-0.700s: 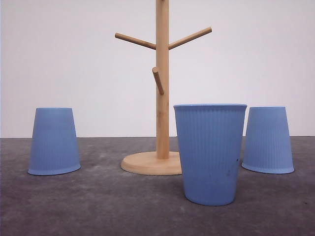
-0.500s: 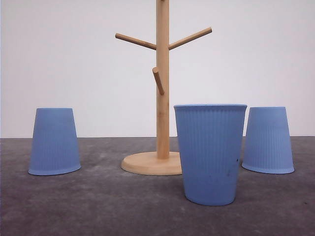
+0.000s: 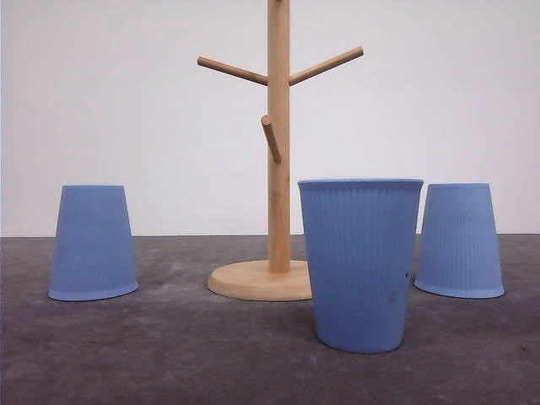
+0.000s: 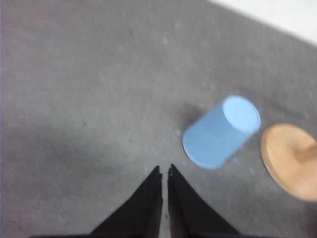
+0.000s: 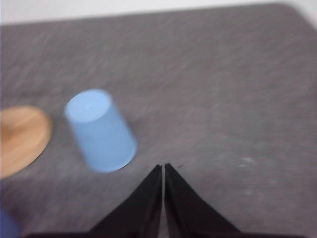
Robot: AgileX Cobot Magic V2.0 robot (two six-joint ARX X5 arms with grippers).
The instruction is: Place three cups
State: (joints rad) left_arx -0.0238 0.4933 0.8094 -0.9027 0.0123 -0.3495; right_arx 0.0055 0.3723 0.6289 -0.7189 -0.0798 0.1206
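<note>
Three light-blue ribbed cups stand on the dark grey table. One cup (image 3: pixel 93 243) sits upside down at the left, another cup (image 3: pixel 459 240) upside down at the right. A third cup (image 3: pixel 360 263) stands upright, nearest the camera, just right of the wooden stand (image 3: pixel 278 169). In the left wrist view, my left gripper (image 4: pixel 164 173) is shut and empty above the table, close to the left inverted cup (image 4: pixel 220 132). My right gripper (image 5: pixel 164 169) is likewise shut and empty, near the right inverted cup (image 5: pixel 100 130).
The wooden stand has a round base (image 3: pixel 260 280) and three pegs angled upward. Its base edge shows in the left wrist view (image 4: pixel 290 161) and the right wrist view (image 5: pixel 22 138). A white wall lies behind the table.
</note>
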